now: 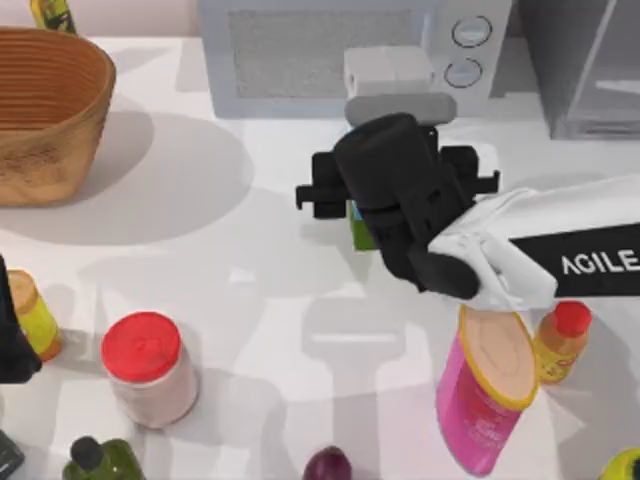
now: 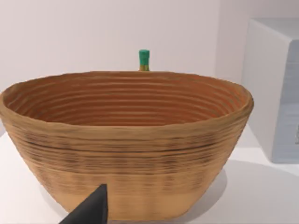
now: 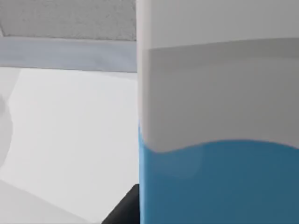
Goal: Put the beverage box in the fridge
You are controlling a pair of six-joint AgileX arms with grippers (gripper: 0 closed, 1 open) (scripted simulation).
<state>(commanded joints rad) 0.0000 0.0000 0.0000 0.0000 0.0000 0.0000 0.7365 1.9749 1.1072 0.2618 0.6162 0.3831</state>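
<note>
Your right hand (image 1: pixel 400 200) sits over the beverage box (image 3: pixel 219 140) mid-surface, just before the microwave (image 1: pixel 350 50); I cannot tell whether it grips. Leftward your left hand (image 1: pixel 12 340) idles; the fridge (image 1: pixel 590 70) stands far right.

right arm (image 1: pixel 560 255): white shell, black band with white "AGILE" lettering | wrist: bulky matte black housing, rounded top | right gripper (image 1: pixel 400 190): black, blocky side brackets | left arm (image 1: pixel 12 335): black part at left edge

Bev box (image 3: pixel 217 140) white top, blue mid; canister (image 1: pixel 487 388) pink w/ yellow rim; basket (image 2: pixel 126 140) tan.
</note>
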